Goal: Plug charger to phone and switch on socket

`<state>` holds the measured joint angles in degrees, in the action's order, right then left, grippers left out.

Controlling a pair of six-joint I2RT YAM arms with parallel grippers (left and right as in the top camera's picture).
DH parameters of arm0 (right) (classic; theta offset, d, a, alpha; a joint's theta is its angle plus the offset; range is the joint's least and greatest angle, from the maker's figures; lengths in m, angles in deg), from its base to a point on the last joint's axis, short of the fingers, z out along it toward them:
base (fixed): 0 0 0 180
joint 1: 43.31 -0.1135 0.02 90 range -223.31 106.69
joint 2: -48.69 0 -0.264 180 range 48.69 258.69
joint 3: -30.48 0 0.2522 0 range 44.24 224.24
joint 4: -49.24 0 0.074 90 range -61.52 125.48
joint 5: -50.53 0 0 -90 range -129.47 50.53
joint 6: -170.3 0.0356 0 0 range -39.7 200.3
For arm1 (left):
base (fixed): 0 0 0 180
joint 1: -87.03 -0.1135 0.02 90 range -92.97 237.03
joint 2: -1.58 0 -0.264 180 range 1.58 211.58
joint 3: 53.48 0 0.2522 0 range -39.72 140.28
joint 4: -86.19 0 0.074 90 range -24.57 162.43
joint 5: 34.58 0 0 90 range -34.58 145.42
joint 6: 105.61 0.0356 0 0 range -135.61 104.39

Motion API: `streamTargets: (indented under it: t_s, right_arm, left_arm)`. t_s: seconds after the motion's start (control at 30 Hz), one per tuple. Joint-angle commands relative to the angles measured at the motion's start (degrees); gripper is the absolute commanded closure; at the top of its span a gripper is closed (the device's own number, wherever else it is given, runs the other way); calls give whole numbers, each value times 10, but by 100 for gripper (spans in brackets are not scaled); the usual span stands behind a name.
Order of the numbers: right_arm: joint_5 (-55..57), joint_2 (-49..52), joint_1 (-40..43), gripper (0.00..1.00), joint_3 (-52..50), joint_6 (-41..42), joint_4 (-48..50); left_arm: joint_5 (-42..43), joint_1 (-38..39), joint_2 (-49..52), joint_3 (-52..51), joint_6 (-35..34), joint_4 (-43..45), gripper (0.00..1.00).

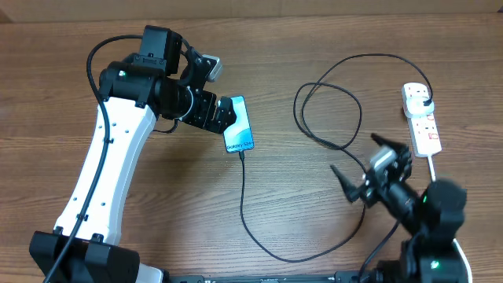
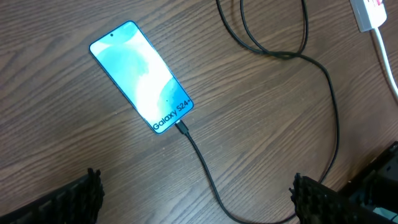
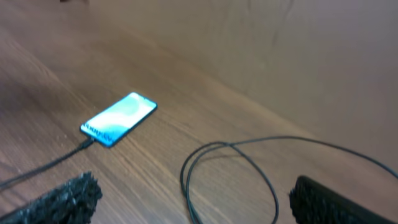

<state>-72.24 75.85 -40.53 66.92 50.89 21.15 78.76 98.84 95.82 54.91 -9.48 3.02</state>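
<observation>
The phone (image 1: 240, 126) lies flat on the wooden table, its cyan screen lit; it shows in the left wrist view (image 2: 142, 76) and the right wrist view (image 3: 118, 118) too. The charger (image 1: 245, 208) is a thin black cable whose tip (image 2: 180, 127) sits in the phone's lower short edge. From there it loops across the table to a white plug (image 1: 424, 99) in the white socket (image 1: 424, 130) at the right. My left gripper (image 1: 224, 116) hovers open just left of the phone, holding nothing. My right gripper (image 1: 363, 163) is open and empty beside the cable loops (image 3: 230, 168), left of the socket.
The socket's white cord (image 1: 434, 167) runs down toward the right arm's base; its corner (image 2: 370, 14) and cord (image 2: 388, 59) show at the top right of the left wrist view. The left arm (image 1: 110, 165) spans the table's left side. Bare wood lies between the phone and the loops.
</observation>
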Motion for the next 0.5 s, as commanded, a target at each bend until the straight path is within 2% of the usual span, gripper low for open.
streamTargets:
  t_s: [0.0,0.1,0.17,0.37,0.47]
  right_arm:
    - [9,-76,-5,0,-65,58,43]
    - [44,-134,-5,0,-101,158,68]
    - [66,-151,-5,0,-106,194,67]
    - [106,-172,-6,0,-110,210,58]
    - [138,-197,-13,0,-125,257,64]
  left_arm:
    - [0,2,-2,3,-5,0,0]
    - [0,2,-2,3,-5,0,1]
    - [0,2,-2,3,-5,0,0]
    - [0,2,-2,3,-5,0,0]
    - [0,2,-2,3,-5,0,1]
